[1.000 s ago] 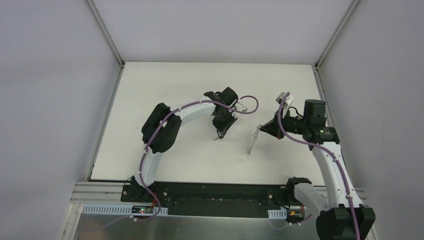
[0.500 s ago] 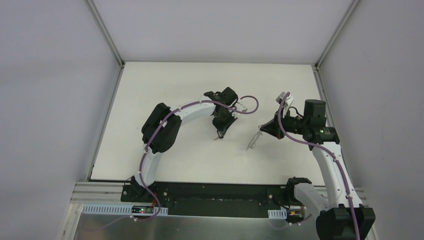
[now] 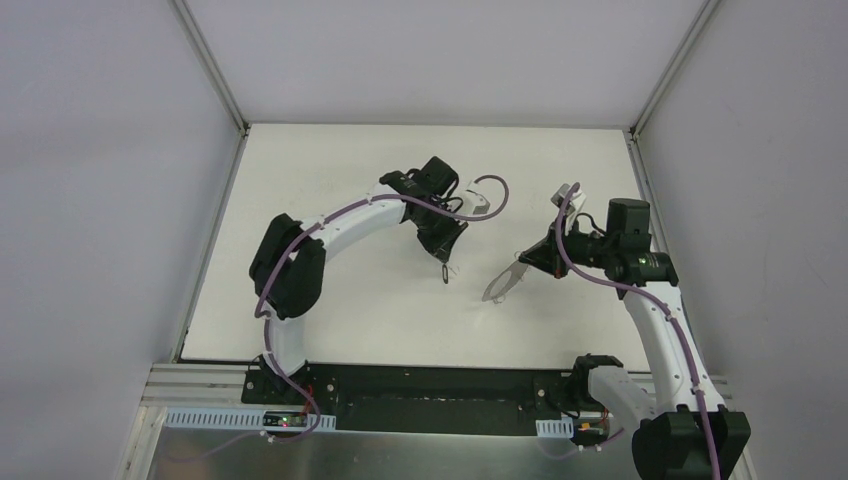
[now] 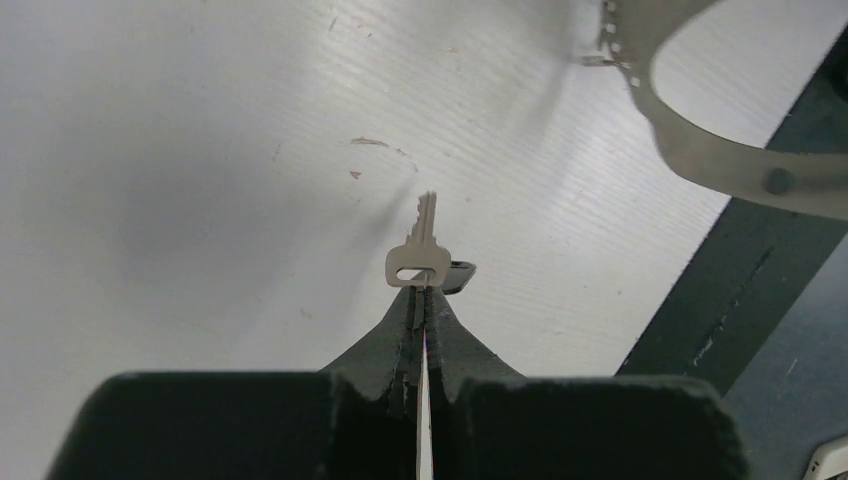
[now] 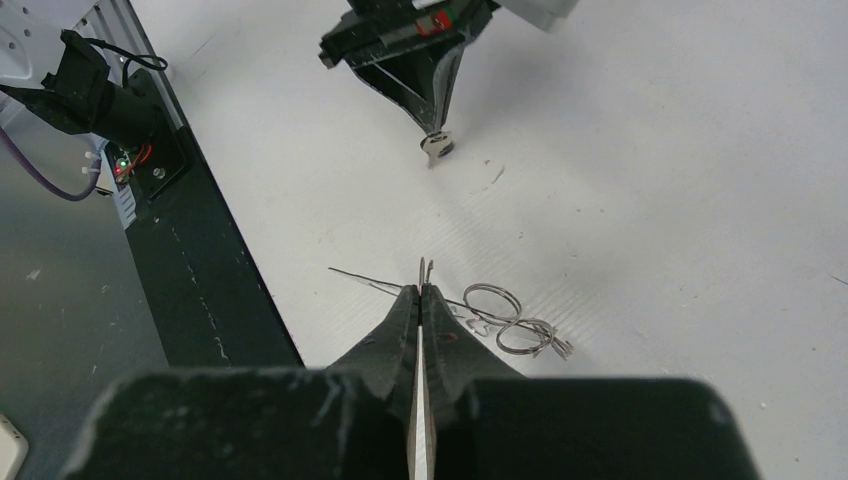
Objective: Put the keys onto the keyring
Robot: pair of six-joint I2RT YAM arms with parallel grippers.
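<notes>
My left gripper [image 3: 442, 263] is shut on a tiny pale silvery key [image 3: 443, 276] and holds it just above the white table. In the left wrist view the gripper [image 4: 424, 296] pinches the key [image 4: 419, 262] by its slotted head, blade pointing away. My right gripper [image 3: 528, 262] is shut on the keyring [image 3: 502, 283], a thin grey oval loop hanging to its left. In the right wrist view the gripper [image 5: 421, 291] clamps the loop's wire, and small silvery rings [image 5: 497, 308] hang beside it. The keyring [image 4: 700, 155] shows large at the left wrist view's top right, apart from the key.
The white table [image 3: 350, 310] is walled on three sides. A black base strip [image 3: 430, 385] runs along the near edge and shows in the wrist views [image 5: 200, 290]. The left gripper [image 5: 412, 75] and key [image 5: 436, 147] show far off in the right wrist view.
The left arm has risen and turned, and the key now hangs higher. The keyring has swung round in the right gripper from edge-on to an open oval.
</notes>
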